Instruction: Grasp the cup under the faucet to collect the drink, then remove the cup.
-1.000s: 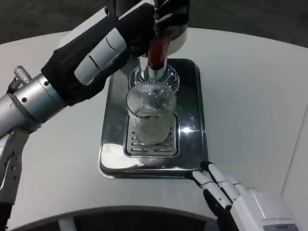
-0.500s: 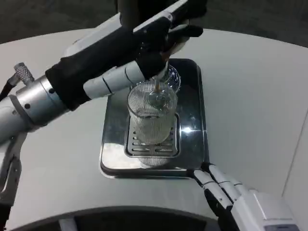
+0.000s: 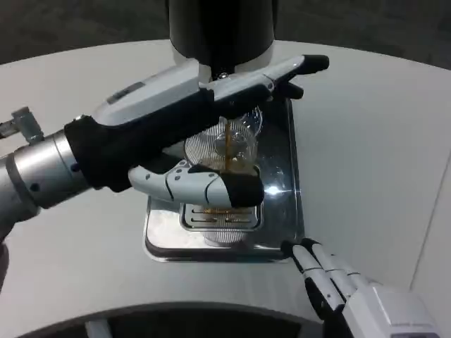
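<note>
1. I see the cup (image 3: pixel 224 151), a ribbed clear glass, standing upright in the middle of the frame on the slotted grate of the metal drip tray (image 3: pixel 282 218), right under the dark dispenser (image 3: pixel 222 32) at the top centre.
2. My left hand (image 3: pixel 204 134) hangs over the cup from the left of the frame. Its long fingers (image 3: pixel 282 74) reach past the cup's far side toward the upper right, and its thumb (image 3: pixel 204 186) crosses the near side.
3. The hand is spread open well above the cup, not around it. The pads are not touching the glass.
4. A thin amber stream runs down into the cup, and a shallow amber layer shows low inside it. I judge the fill is only beginning.
5. The cup's long axis is vertical and the hand is still above it, so the removal will call for a firm squeeze and a pull toward the lower left, clear of the spout.
6. My right hand (image 3: pixel 331 282) rests at the lower right, fingers straight and together, tips near the tray's front corner, holding nothing.
7. The left hand is far nearer the cup.
</note>
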`<state>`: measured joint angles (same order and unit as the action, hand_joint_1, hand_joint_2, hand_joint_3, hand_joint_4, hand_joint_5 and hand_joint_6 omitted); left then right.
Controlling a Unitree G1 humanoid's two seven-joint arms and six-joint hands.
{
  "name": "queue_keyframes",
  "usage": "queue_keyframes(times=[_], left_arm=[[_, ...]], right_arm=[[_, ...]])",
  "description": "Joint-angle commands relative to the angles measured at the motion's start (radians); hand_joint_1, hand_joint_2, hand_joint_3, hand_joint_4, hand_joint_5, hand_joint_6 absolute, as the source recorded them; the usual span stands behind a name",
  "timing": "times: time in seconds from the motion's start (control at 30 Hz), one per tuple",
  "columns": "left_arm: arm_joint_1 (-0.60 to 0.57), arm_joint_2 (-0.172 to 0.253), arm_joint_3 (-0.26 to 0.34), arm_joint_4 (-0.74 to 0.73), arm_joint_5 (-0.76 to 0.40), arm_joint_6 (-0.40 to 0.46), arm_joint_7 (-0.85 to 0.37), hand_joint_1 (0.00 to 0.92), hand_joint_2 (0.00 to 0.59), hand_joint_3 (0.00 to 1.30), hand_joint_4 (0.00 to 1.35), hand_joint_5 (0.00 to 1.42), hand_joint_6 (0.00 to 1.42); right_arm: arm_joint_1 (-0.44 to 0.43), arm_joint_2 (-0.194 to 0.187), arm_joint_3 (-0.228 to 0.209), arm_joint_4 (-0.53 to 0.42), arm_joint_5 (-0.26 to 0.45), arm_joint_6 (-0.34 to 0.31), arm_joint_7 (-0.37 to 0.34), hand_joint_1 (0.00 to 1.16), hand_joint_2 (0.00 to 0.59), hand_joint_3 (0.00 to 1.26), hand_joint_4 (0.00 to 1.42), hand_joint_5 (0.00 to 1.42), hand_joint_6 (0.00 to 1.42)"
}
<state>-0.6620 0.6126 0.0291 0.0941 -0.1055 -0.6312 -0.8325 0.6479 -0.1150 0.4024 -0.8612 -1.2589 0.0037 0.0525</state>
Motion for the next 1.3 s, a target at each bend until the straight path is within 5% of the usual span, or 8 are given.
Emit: queue_keyframes(times=[0.03,0.3,0.5,0.67,0.93,1.3], left_arm=[[0.037,0.032,-0.024,-0.024,0.025,-0.044,-0.004,0.0,0.121,0.02,0.0,0.12,0.08],[0.043,0.052,-0.022,-0.037,0.027,-0.039,0.028,0.0,0.12,0.02,0.0,0.12,0.09],[0.05,0.066,-0.016,-0.048,0.022,-0.029,0.046,0.0,0.122,0.03,0.0,0.12,0.09],[0.058,0.073,-0.015,-0.055,0.019,-0.024,0.058,0.0,0.124,0.03,0.0,0.12,0.09],[0.064,0.076,-0.013,-0.049,0.02,-0.023,0.069,0.0,0.124,0.03,0.0,0.12,0.09],[0.057,0.073,-0.016,-0.033,0.023,-0.028,0.071,0.0,0.125,0.02,0.0,0.12,0.09]], right_arm=[[-0.039,0.119,0.082,0.048,0.042,0.052,0.018,0.55,0.363,0.05,0.02,0.08,0.21],[-0.243,0.187,0.019,0.147,0.171,0.159,0.038,0.59,0.26,0.0,0.0,0.01,0.17],[-0.414,0.214,-0.049,0.251,0.298,0.211,-0.011,0.59,0.237,0.0,0.0,0.0,0.15],[-0.525,0.218,-0.053,0.319,0.341,0.238,-0.058,0.6,0.232,0.0,0.0,0.0,0.14],[-0.634,0.185,-0.025,0.354,0.337,0.277,-0.058,0.61,0.23,0.0,0.0,0.0,0.13],[-0.686,0.125,-0.065,0.38,0.389,0.276,-0.029,0.61,0.23,0.0,0.0,0.0,0.13]])
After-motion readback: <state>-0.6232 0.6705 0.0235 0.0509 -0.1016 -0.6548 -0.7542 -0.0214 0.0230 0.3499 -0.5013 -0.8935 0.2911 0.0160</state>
